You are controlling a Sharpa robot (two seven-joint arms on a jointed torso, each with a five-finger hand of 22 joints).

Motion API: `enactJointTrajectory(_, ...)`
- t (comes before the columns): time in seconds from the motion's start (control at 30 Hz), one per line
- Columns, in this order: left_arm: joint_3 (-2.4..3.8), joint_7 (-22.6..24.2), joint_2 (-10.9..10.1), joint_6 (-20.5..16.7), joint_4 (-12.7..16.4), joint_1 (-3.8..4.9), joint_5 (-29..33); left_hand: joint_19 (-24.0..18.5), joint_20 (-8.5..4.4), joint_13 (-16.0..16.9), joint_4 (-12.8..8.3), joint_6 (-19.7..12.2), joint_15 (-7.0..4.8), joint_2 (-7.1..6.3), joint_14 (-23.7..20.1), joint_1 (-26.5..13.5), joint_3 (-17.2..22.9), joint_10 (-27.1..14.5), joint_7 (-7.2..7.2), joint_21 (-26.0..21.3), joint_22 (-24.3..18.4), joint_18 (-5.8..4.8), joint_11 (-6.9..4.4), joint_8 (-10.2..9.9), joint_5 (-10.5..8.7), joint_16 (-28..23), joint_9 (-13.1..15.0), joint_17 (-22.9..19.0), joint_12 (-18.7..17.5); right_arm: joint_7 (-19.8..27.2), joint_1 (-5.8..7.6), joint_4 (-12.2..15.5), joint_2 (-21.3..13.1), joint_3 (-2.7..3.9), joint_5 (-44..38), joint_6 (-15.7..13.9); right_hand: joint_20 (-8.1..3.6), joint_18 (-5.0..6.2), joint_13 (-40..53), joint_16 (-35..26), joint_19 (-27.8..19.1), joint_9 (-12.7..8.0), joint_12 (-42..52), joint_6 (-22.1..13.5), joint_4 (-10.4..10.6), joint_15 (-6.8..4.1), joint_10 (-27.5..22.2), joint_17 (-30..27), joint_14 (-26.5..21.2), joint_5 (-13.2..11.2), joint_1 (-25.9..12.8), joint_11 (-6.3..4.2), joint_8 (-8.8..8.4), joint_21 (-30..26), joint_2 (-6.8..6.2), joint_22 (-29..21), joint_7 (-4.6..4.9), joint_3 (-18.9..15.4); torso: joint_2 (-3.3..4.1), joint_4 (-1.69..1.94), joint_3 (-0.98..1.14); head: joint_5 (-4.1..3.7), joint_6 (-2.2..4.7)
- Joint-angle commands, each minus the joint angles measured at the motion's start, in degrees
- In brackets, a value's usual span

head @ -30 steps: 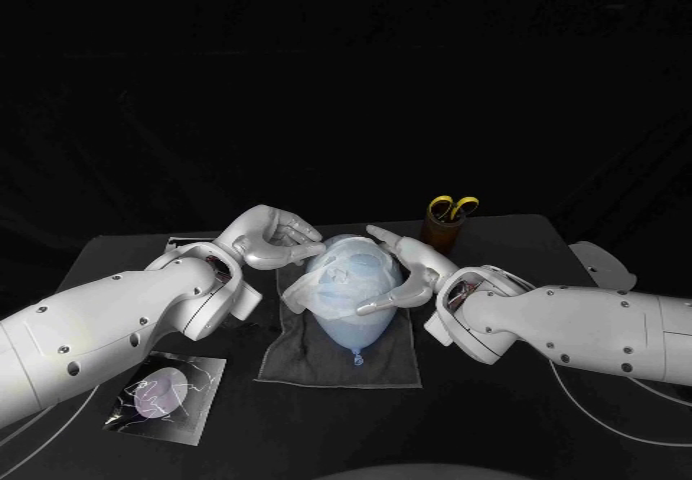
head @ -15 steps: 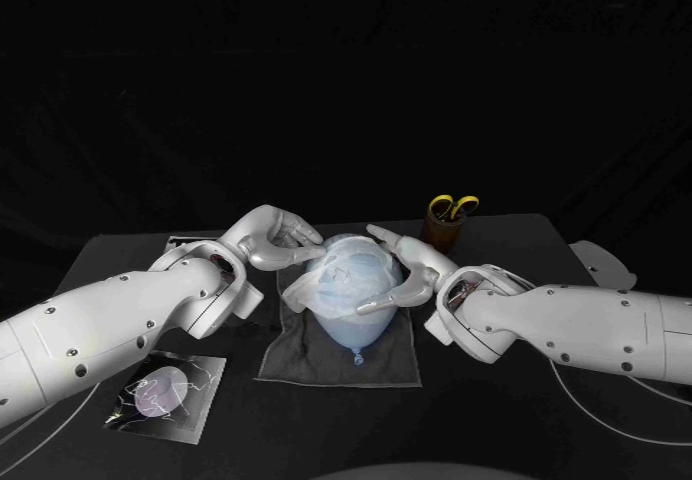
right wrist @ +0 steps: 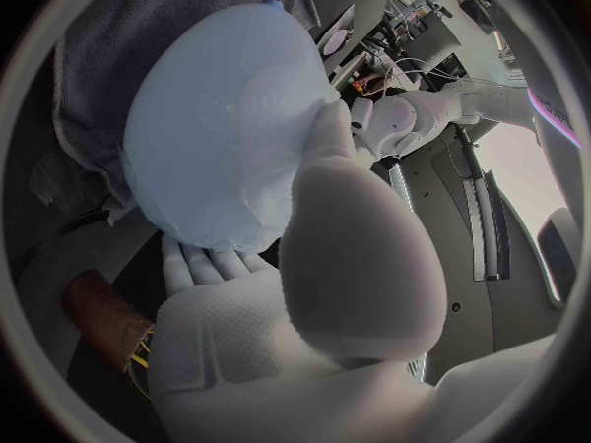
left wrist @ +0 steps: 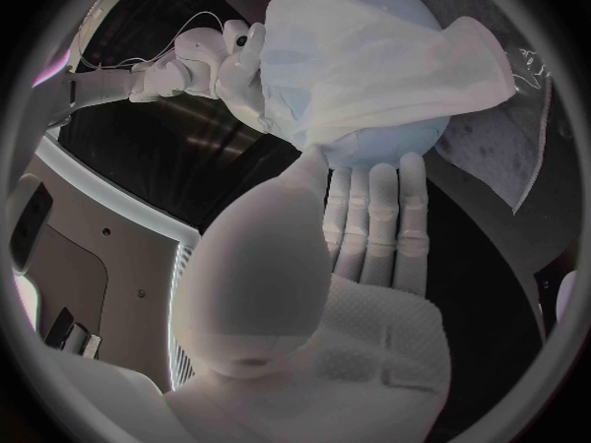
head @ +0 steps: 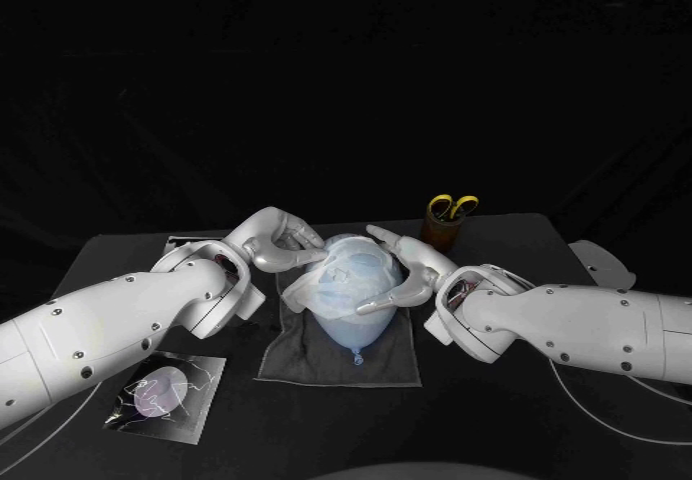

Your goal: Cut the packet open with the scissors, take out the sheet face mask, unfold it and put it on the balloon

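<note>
A pale blue balloon (head: 351,322) lies on a grey cloth (head: 306,365) at mid-table, with the white sheet face mask (head: 346,268) draped over its upper part. My left hand (head: 274,243) is at the balloon's far left side; in the left wrist view its thumb pinches a drawn-out edge of the mask (left wrist: 382,59) while its fingers (left wrist: 369,217) lie by the balloon (left wrist: 369,150). My right hand (head: 408,268) cups the balloon's right side, its fingers along the top and its thumb lower down. In the right wrist view, that hand (right wrist: 320,266) cups the balloon (right wrist: 210,138).
Yellow-handled scissors (head: 457,208) stand in a brown cup (head: 441,236) at the back right, close behind my right hand. The cut-open clear packet (head: 162,392) lies near the table's front left, beside my left forearm. The cloth's front part is bare.
My left hand's fingers have come down slightly by the mask's edge at the balloon's far left. The right hand and the balloon have stayed put.
</note>
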Motion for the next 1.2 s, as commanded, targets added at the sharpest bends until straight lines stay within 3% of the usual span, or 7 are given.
enactJointTrajectory(0.03,0.06,-1.05,0.28,1.58,0.27,0.08,-1.42,-0.36,-0.15,0.1,-0.02,0.35,-0.22,-0.13,-0.14,0.66,-0.12,-0.42,0.06,0.25,0.09,0.74,0.08,-0.26,-0.02,0.3,-0.09,0.07,0.29,-1.12,-0.37,0.05,0.22,-0.32,-0.24,2.79,-0.03,0.04,0.06,0.25,0.5,0.07,0.4,0.45,0.03,-0.09,0.35,0.01,0.25,0.24,0.31,0.2,0.31,0.14,-0.06,-0.04,5.43,0.21,0.01,0.04,0.01,-0.04,-0.1)
enactJointTrajectory(0.37,0.06,-1.19,0.42,1.61,0.77,0.07,-2.3,-0.18,-0.32,0.67,-0.22,1.51,-0.53,0.38,0.24,1.7,0.58,-0.44,-0.28,0.91,0.54,0.78,-0.25,-0.32,0.0,0.93,-0.21,0.28,1.52,-1.15,-0.38,-0.02,0.28,-0.32,-0.25,2.77,-0.03,0.05,0.04,0.23,0.54,0.05,0.5,0.38,0.03,-0.08,0.35,-0.03,0.21,0.26,0.39,0.2,0.3,0.15,-0.05,-0.03,5.45,0.31,0.01,0.03,-0.01,-0.07,-0.23)
enactJointTrajectory(0.73,0.07,-2.3,0.85,0.03,0.9,0.07,-7.77,-0.01,-0.73,0.9,-0.03,2.58,-0.82,1.45,0.78,2.56,2.56,-0.48,-0.3,2.07,1.34,0.82,-0.44,-0.79,0.0,1.34,-0.56,0.31,2.34,-1.16,-0.38,0.0,0.34,-0.32,-0.25,2.84,-0.03,0.05,0.04,0.22,0.59,0.12,0.6,0.5,0.03,-0.08,0.39,-0.02,0.25,0.27,0.44,0.2,0.35,0.16,-0.04,0.0,5.53,0.34,0.01,0.01,0.0,-0.19,-0.47)
enactJointTrajectory(0.87,0.07,-2.47,1.14,-0.74,0.7,0.07,-8.86,0.46,-1.28,0.94,-0.72,3.92,-1.39,2.31,1.9,4.16,4.96,0.28,-0.61,3.58,2.29,0.89,-0.9,-0.72,-0.05,1.91,-0.61,0.4,2.91,-1.16,-0.38,0.01,0.36,-0.32,-0.25,2.87,-0.03,0.05,0.05,0.22,0.59,0.16,0.65,0.57,0.03,-0.08,0.45,-0.03,0.25,0.27,0.47,0.2,0.38,0.16,-0.03,-0.02,5.55,0.41,0.0,-0.03,0.0,-0.11,-0.57)
enactJointTrajectory(1.07,0.08,-1.95,1.52,-1.89,0.42,0.07,-9.3,0.92,-3.05,0.56,-2.76,6.4,-2.58,2.68,5.52,5.17,10.42,2.58,-1.2,9.5,6.19,0.89,-2.06,-0.33,0.0,5.06,-0.44,1.59,3.6,-1.09,-0.38,0.03,0.36,-0.32,-0.09,2.98,-0.03,0.05,0.04,0.23,0.62,0.18,0.72,0.62,0.03,-0.08,0.46,0.01,0.33,0.29,0.52,0.2,0.4,0.16,-0.02,0.0,5.56,0.53,0.02,-0.03,-0.01,-0.23,-0.82)
enactJointTrajectory(1.2,0.08,-1.29,1.64,-2.74,0.45,0.07,-9.36,-0.45,-4.16,0.14,-5.12,7.26,-3.3,0.86,10.61,3.45,16.15,4.02,-1.58,15.55,10.43,0.8,-2.71,-0.15,-0.03,9.18,-0.02,8.15,3.96,-1.09,-0.38,0.05,0.36,-0.32,-0.08,3.03,-0.03,0.05,0.06,0.24,0.63,0.22,0.8,0.68,0.03,-0.09,0.54,0.04,0.39,0.3,0.52,0.19,0.43,0.16,-0.01,0.0,5.56,0.64,0.01,0.02,-0.01,-0.18,-0.91)
